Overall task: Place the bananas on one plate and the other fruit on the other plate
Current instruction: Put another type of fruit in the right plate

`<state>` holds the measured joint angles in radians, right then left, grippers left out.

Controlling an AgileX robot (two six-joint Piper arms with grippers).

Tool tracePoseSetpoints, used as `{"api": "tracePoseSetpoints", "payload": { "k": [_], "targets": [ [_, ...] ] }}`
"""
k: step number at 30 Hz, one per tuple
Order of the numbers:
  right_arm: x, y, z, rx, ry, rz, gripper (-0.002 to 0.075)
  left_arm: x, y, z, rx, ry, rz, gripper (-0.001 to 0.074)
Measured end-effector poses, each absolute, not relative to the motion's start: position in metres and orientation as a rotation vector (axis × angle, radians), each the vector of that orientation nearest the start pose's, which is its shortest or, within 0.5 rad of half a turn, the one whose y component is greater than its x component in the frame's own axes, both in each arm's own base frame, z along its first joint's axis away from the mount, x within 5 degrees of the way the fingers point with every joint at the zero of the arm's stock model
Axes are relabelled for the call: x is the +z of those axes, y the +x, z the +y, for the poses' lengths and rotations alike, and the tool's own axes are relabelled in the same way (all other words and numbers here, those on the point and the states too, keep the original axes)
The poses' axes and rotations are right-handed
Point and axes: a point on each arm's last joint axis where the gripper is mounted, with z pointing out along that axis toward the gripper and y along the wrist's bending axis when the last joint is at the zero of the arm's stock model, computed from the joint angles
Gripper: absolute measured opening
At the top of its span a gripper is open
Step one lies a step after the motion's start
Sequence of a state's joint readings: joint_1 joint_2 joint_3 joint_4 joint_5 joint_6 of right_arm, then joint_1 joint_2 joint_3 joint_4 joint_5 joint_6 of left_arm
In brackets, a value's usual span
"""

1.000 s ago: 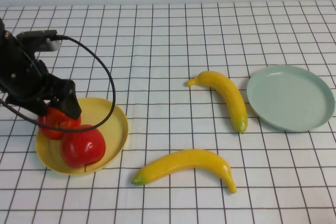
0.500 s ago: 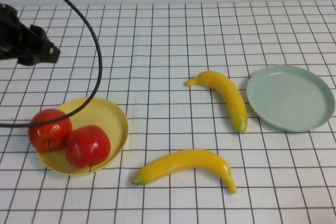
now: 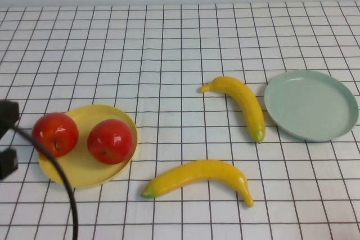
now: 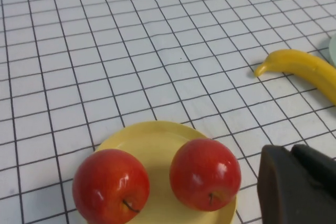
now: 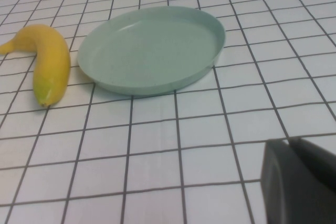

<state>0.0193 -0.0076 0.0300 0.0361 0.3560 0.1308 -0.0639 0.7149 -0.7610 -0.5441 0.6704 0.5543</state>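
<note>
Two red apples (image 3: pixel 54 134) (image 3: pixel 111 140) rest on the yellow plate (image 3: pixel 84 168); they also show in the left wrist view (image 4: pixel 111 184) (image 4: pixel 206 174). One banana (image 3: pixel 239 102) lies just left of the pale green plate (image 3: pixel 311 104), which holds nothing. The other banana (image 3: pixel 199 176) lies on the table nearer me. My left gripper (image 4: pixel 294 150) is shut and empty, drawn back at the left edge (image 3: pixel 7 139) beside the yellow plate. My right gripper (image 5: pixel 292 144) is shut and empty, on the near side of the green plate (image 5: pixel 152 48), out of the high view.
A white cloth with a black grid covers the table. The left arm's black cable (image 3: pixel 62 186) curves past the near edge of the yellow plate. A pale wall runs along the far edge.
My left arm has let go of the apple, risen and drawn back to the left edge. The two apples have settled apart on the yellow plate.
</note>
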Motion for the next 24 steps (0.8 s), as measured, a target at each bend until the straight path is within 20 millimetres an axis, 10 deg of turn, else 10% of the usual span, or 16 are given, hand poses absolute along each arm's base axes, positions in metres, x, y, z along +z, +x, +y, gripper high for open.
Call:
{"api": "tracePoseSetpoints", "payload": {
  "k": [9,24],
  "targets": [
    [0.171,0.053,0.002,0.142,0.129,1.86,-0.0015,0.299,0.075,-0.026,-0.209,0.275,1.773,-0.0001],
    [0.171,0.053,0.002,0.148,0.132,1.86,-0.0015,0.221,0.051,-0.005,0.006,0.142,1.652,-0.0002]
  ]
}}
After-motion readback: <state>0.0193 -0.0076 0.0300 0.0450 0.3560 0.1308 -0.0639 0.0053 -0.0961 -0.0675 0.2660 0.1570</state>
